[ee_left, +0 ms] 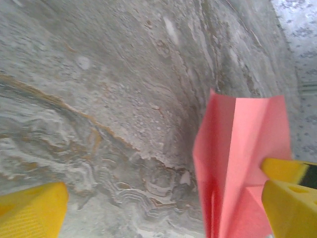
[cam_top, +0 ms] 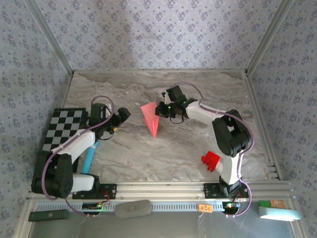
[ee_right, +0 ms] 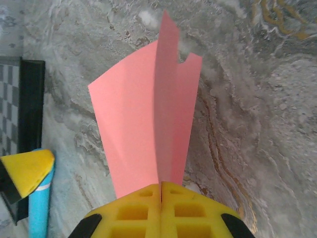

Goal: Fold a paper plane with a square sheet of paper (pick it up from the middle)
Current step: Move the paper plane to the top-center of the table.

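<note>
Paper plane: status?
Right gripper jaws shut on paper plane. Left gripper jaws open, apart from it. Red block well clear.

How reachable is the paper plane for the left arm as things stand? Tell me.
Probably yes: the left tool, open, sits just beside the paper plane with bare table between. The right tool is shut on it, though.

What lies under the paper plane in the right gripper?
Grey marbled table shows around the paper plane, pinched by the right gripper; the patch directly beneath is covered by its wings.
</note>
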